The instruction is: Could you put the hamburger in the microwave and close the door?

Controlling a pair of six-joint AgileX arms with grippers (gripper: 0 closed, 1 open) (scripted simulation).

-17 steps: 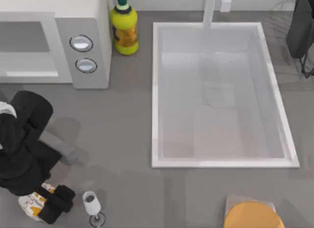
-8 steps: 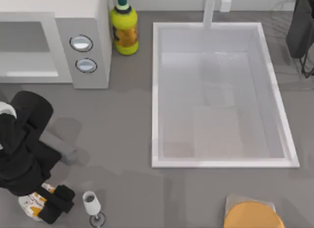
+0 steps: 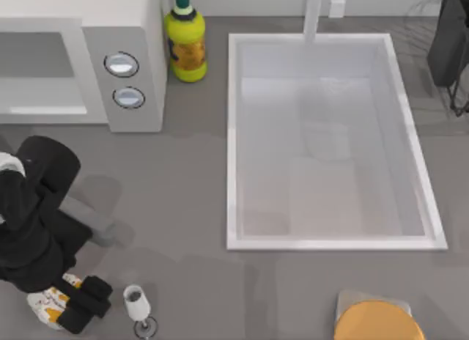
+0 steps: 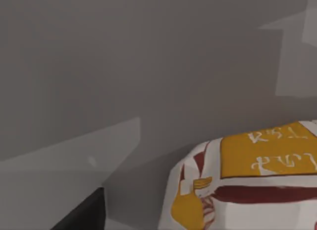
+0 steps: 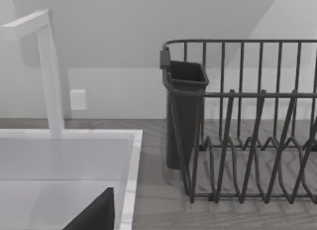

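The hamburger (image 3: 45, 308), a white lump with orange patches, lies at the table's near left corner, partly under my left arm. My left gripper (image 3: 64, 303) is open over it, one black finger (image 3: 89, 299) just to its right. In the left wrist view the hamburger (image 4: 247, 185) lies close, with a gap between it and a dark fingertip (image 4: 81, 212). The microwave (image 3: 132, 32) stands at the back left with two round knobs (image 3: 122, 64) and its wide cavity (image 3: 37, 72) facing the front. The door is out of view. My right gripper (image 3: 448, 39) is parked out of the top view.
A small wine glass (image 3: 137, 305) stands just right of the left gripper. A yellow bottle (image 3: 185, 43) is beside the microwave. A white sink (image 3: 231, 149) with a faucet (image 3: 315, 14) takes up the middle. An orange disc on a grey board (image 3: 377, 322) lies front right; a dark dish rack (image 5: 247, 126) stands at the back right.
My left arm has stayed practically still over the hamburger. Nothing else has moved either.
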